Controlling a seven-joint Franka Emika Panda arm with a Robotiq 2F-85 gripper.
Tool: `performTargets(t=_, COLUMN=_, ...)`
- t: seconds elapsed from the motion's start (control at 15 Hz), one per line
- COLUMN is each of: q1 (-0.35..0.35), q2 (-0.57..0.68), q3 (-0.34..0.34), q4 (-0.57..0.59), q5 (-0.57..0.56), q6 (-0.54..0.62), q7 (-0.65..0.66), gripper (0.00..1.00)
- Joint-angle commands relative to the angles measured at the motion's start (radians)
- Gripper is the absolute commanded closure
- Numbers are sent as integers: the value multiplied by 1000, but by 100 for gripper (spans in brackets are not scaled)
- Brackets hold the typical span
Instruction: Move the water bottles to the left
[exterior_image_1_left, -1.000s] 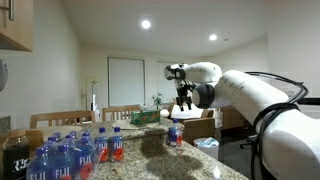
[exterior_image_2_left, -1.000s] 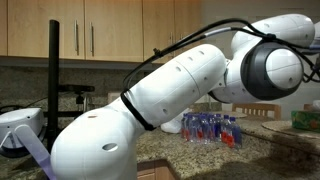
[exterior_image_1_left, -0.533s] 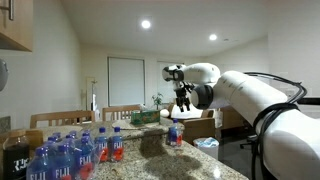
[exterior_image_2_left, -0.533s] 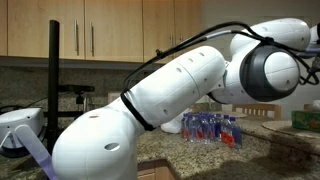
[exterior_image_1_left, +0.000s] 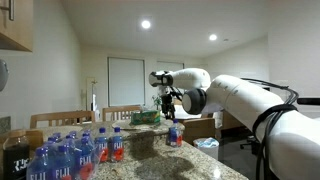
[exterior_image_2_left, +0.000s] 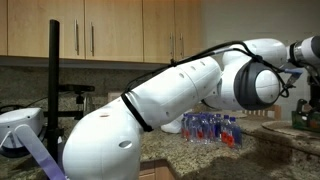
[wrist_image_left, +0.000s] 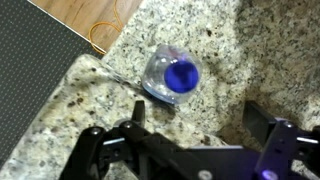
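A: So, what has shifted?

B: The big white robot arm (exterior_image_1_left: 250, 100) has swung its wrist toward nine o'clock in an exterior view. Half a second back it hung right over the lone bottle; now it sits off to that side, and lower.

A: And the speckled granite counter (exterior_image_1_left: 195, 165)?

B: As it was. The shrink-wrapped pack of large blue-capped FIJI bottles (exterior_image_1_left: 45, 160) fills its nine o'clock end. The cluster of small clear plastic bottles with blue caps and red labels (exterior_image_1_left: 108, 145) stands just beside the pack, and the same cluster (exterior_image_2_left: 212, 128) shows from the opposite side too.

A: The grasping end?

B: The black pincer (wrist_image_left: 185, 140) has its jaws spread wide, with nothing between them.

A: Where is the lone one?

B: One small clear bottle (exterior_image_1_left: 176, 133) stands upright by itself at three o'clock of the cluster, well apart from it. In the wrist view its blue cap (wrist_image_left: 181, 75) lies at twelve o'clock of the pincer, outside the jaws and close to the counter's corner.

A: Meaning?

B: That bottle has not budged, so this swing carried nothing. My guess is that the arm is either lining up afresh or leaving it. Which one, the pictures do not say.
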Motion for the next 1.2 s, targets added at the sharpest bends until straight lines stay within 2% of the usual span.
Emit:
performTargets(t=0.0, q1=35, q2=17, q3=13, q4=-3, q5=21, q6=6, q7=125, gripper=0)
performTargets(t=0.27, q1=34, q2=-5, q3=17, q4=-3, q5=44, q6=25, q7=307, gripper=0)
performTargets(t=0.4, q1=26, q2=-21, q3=16, q4=4, q5=48, q6=13, q7=341, gripper=0)
performTargets(t=0.6, q1=37, q2=-18, q3=5, q4=-1, q5=25, q6=19, q7=308, gripper=0)
performTargets(t=1.13, q1=25, q2=-14, q3=8, q4=-9, q5=34, q6=28, q7=323, gripper=0)
